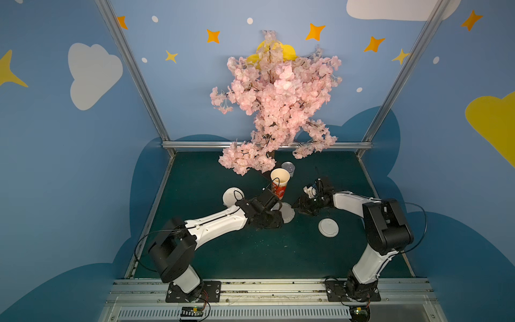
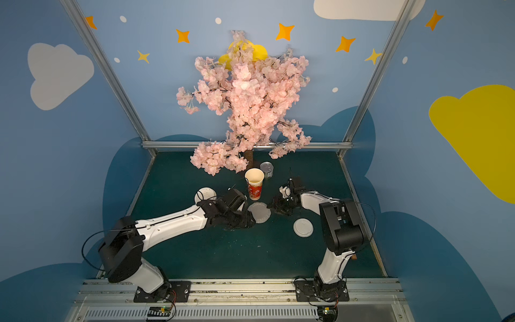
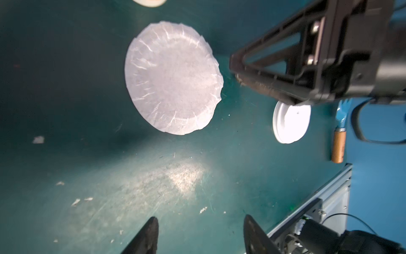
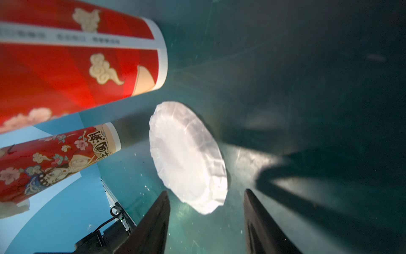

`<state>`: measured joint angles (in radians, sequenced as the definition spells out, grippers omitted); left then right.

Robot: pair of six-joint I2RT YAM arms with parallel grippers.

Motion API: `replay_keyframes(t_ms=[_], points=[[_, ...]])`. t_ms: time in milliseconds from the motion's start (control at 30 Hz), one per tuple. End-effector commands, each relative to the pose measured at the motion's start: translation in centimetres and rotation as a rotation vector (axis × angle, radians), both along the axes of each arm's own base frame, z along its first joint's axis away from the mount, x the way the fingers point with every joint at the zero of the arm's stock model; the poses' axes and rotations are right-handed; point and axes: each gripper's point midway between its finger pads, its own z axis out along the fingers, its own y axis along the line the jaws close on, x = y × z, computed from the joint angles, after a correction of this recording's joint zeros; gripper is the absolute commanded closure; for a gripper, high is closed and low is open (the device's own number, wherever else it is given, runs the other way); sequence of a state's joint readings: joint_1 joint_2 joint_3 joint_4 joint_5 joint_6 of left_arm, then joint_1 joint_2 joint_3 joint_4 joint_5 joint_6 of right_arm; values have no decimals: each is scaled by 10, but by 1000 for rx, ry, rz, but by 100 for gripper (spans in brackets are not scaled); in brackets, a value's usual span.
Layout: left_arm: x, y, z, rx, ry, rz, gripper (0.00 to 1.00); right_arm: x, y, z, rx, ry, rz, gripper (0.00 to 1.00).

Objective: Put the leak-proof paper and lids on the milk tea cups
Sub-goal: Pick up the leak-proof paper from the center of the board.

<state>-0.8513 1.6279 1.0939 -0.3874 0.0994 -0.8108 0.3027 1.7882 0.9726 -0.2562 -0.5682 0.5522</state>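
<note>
On the green table mat [image 1: 237, 251], between our two arms, a round sheet of leak-proof paper [image 1: 287, 213] lies flat, near the foot of an upright, uncovered milk tea cup [image 1: 279, 184]. Being round, it has no long axis to line up with. Our right gripper [image 4: 206, 190] sits low, jaws partly parted and empty, one finger to each side of the sheet's near edge; we judge it the nearer arm. Our left gripper [image 3: 200, 217], jaws also apart and empty, has the sheet well ahead of its tips. The right wrist view and the top views show a second cup [image 4: 55, 160]; only the top views show the first cup's open mouth.
</note>
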Motion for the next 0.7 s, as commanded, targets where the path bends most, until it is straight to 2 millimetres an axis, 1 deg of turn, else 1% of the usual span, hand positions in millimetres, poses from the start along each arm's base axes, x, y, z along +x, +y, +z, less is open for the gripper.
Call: replay_keyframes(t_ms=[0,67,133,167,300,400,600,667], points=[[14,-14,-4,-19,-23,6,60,-3,5,-8,7,24,22,49],[20,-16,-14,12,-21,21,76,-5,6,-11,9,27,22,50],[27,-15,-25,51,-23,34,85,-5,6,-13,9,32,20,50],[30,-14,-30,70,-24,46,87,-6,6,-13,9,33,19,50],[40,0,-47,161,-22,89,92,-9,7,-17,11,42,13,50],[45,6,-58,188,-18,103,93,-12,10,-20,10,50,14,50],[47,9,-74,219,-3,103,94,-15,18,-24,25,62,18,50],[47,11,-80,233,9,102,94,-15,23,-22,45,61,23,50]])
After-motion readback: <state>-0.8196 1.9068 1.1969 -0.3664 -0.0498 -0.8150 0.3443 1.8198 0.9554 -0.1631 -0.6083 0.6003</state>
